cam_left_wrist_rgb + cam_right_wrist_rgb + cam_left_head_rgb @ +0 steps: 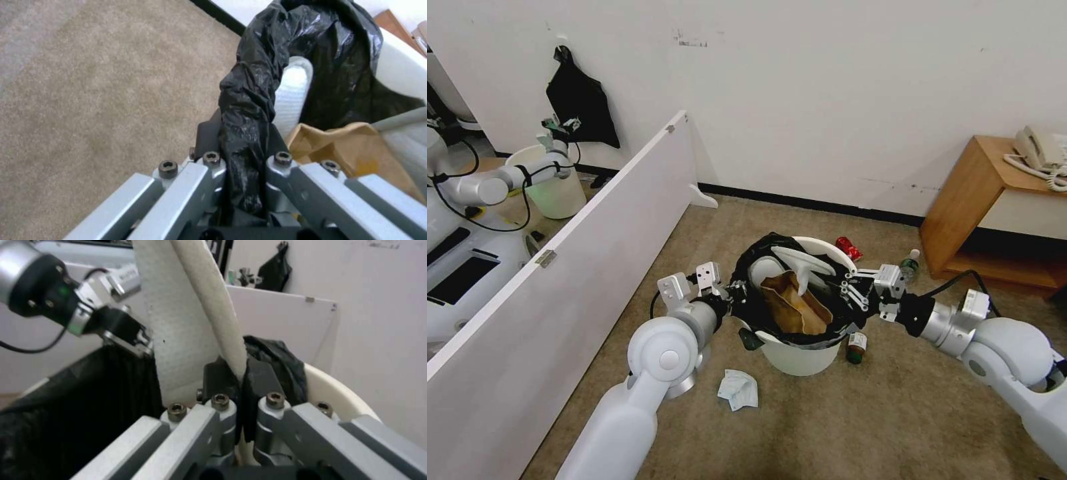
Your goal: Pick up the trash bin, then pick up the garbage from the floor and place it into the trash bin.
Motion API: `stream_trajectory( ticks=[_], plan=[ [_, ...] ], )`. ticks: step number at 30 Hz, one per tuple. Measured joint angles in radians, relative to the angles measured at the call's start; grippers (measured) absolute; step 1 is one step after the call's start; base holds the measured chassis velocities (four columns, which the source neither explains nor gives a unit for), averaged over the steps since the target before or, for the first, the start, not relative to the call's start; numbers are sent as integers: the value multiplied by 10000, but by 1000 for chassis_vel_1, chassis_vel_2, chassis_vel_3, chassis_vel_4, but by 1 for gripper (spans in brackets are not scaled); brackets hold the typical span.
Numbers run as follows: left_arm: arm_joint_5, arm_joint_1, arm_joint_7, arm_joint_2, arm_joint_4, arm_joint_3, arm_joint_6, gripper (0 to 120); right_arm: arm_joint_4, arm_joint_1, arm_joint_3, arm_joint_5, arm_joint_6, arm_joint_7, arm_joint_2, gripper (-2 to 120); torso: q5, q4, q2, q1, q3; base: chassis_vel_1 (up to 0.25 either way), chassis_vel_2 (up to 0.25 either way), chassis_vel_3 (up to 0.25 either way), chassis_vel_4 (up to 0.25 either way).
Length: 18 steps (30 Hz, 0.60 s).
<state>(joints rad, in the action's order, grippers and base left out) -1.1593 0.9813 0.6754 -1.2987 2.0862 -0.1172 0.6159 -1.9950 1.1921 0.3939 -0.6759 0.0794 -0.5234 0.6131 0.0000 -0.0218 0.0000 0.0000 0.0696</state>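
- The trash bin (pixel 797 357) stands on the carpet between both arms.
- The left hand (pixel 735 291) pinches its black bag rim.
- The right hand (pixel 839 281) squeezes a white slipper (pixel 800 261) over the bin.
- A brown paper bag (pixel 797 307) lies inside.

white partition (pixel 594 220) left (close), carpet (pixel 894 413) open right

We read no text, brand or number anywhere. Small bottle (pixel 856 347) near trash bin (pixel 800 357) carries pale label, print too small to read. Dark smudges on far wall (pixel 692 41) not legible.
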Motion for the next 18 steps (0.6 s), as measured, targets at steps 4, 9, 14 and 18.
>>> stream_trajectory(
  ticks=[4,9,14,18],
  plan=[
    [23,13,-11,-3,0,-14,-2,4,99,-54,-11,74,-11,24,11,10,0,0,0,0,0,0,0,0,0],
    [63,48,-35,-10,2,-24,-6,4,146,-132,-12,78,-18,83,25,28,-1,0,0,0,1,0,0,0,0],
    [104,70,-59,-20,5,-34,-9,4,149,-179,-14,74,-25,116,78,44,-1,1,0,0,0,0,0,0,0],
    [191,127,-156,9,35,-52,-17,4,174,-211,-14,72,-30,169,187,64,0,0,0,0,0,0,0,0,0]
  ],
)
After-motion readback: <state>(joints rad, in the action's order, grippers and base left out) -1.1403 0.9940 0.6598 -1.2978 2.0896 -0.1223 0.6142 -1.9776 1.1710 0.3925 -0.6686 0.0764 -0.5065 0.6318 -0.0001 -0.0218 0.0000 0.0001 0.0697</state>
